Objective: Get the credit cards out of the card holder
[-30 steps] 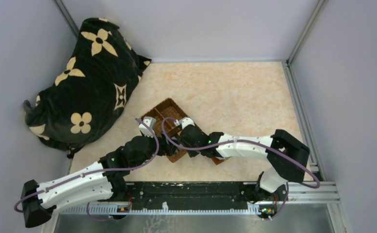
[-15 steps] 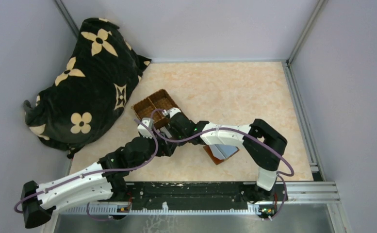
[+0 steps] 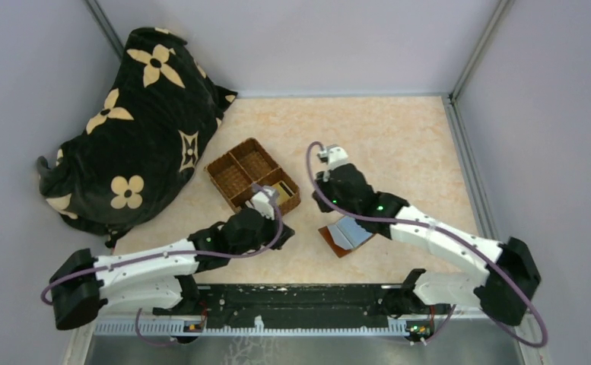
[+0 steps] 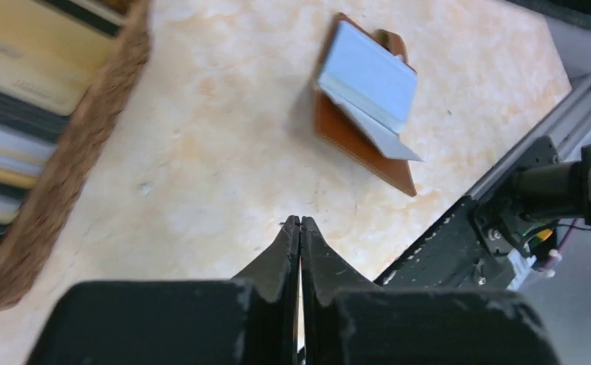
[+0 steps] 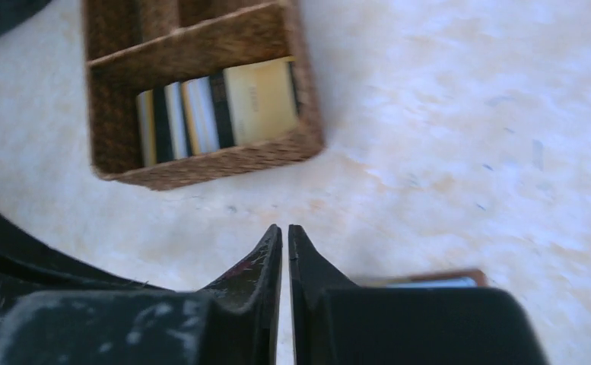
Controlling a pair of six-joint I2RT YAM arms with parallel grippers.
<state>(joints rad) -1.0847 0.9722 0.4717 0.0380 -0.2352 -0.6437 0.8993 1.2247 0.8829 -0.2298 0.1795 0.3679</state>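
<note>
Far upper left of the top view there's a big black bag with cream flower prints, slumped in the corner. Just right of it, a bit left of centre, sits the wicker tray. The credit cards are in its long compartment, the one on the lower right side. They're fanned out overlapping, gold-tan one on top, with silvery and dark stripes showing beside it.

Right below the tray is the left gripper. Its fingers are pressed tight together with nothing between them, hanging over bare table. In its wrist view the tray edge is at the left and the holder is up ahead.

The card holder lies flopped open on the table in the lower middle of the top view, well apart from the tray. Brown side is down, grey-blue inner face up. Can't tell if a card is still tucked in there.

The right gripper is between the holder and the tray, fingers closed to a sliver and empty, pointing toward the tray.
</note>
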